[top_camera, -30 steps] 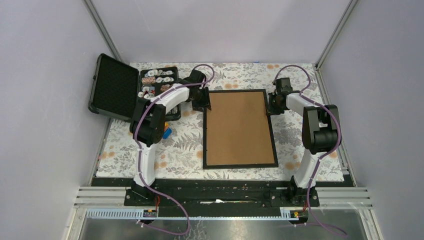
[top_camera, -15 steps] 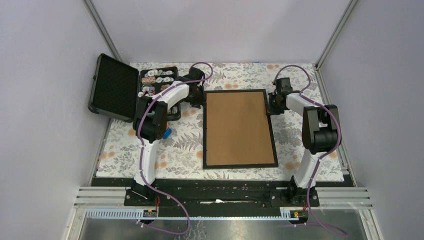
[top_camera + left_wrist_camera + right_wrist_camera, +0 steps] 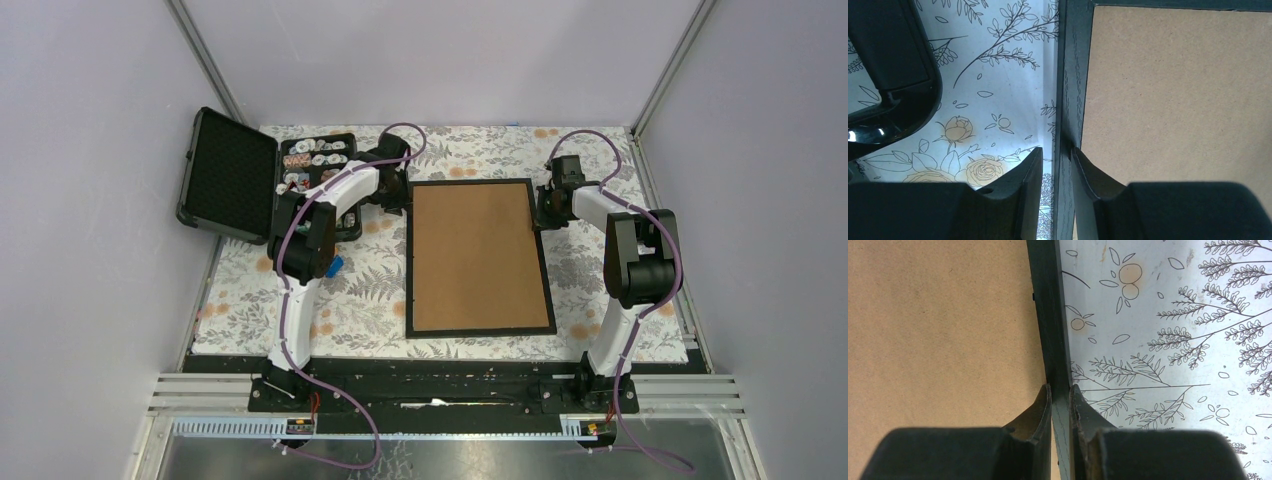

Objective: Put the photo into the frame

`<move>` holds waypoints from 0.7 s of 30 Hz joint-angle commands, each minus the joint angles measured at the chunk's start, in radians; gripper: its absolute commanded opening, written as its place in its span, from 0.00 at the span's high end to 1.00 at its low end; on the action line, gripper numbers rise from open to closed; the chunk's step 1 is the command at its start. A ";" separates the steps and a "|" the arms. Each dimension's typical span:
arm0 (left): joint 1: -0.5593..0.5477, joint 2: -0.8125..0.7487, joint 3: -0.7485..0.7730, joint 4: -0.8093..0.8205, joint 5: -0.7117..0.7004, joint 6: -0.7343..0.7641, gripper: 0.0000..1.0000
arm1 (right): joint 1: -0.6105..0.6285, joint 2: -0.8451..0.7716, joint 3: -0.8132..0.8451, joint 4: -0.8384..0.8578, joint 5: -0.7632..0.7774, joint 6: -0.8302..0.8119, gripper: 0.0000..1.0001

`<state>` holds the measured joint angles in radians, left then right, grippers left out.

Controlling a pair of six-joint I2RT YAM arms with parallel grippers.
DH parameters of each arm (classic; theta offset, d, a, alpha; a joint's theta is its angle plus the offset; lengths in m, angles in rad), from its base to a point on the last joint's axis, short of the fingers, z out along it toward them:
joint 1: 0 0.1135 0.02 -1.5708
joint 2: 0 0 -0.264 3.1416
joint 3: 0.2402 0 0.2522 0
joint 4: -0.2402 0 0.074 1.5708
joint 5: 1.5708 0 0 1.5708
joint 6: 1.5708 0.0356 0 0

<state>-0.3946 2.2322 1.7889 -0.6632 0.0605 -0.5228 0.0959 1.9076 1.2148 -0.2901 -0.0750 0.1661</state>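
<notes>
Back-up frame [image 3: 478, 258] between left claw [image 3: 398, 196], right claw [image 3: 540, 208].

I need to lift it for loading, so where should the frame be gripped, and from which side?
The frame lies flat, backing up. Pinch the thin black moulding on a long side from above, jaws straddling it, one inside and one outside.

Left claw [image 3: 1056, 151] hangs slightly parted; right claw [image 3: 1060, 388] is clamped tight.

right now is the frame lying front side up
No, the frame lies with its brown back facing up.
</notes>
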 commanded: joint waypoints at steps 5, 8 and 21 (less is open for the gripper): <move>-0.020 0.020 0.000 -0.002 0.015 -0.001 0.69 | 0.033 0.087 -0.044 -0.100 -0.066 0.032 0.85; -0.028 0.023 -0.005 0.000 0.026 -0.007 0.69 | 0.032 0.084 -0.044 -0.100 -0.068 0.031 0.85; -0.050 0.079 0.026 -0.003 0.024 -0.016 0.69 | 0.033 0.084 -0.047 -0.099 -0.072 0.031 0.85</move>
<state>-0.4057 2.2425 1.8023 -0.6720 0.0624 -0.5243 0.0959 1.9076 1.2144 -0.2897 -0.0769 0.1658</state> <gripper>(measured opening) 0.309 0.153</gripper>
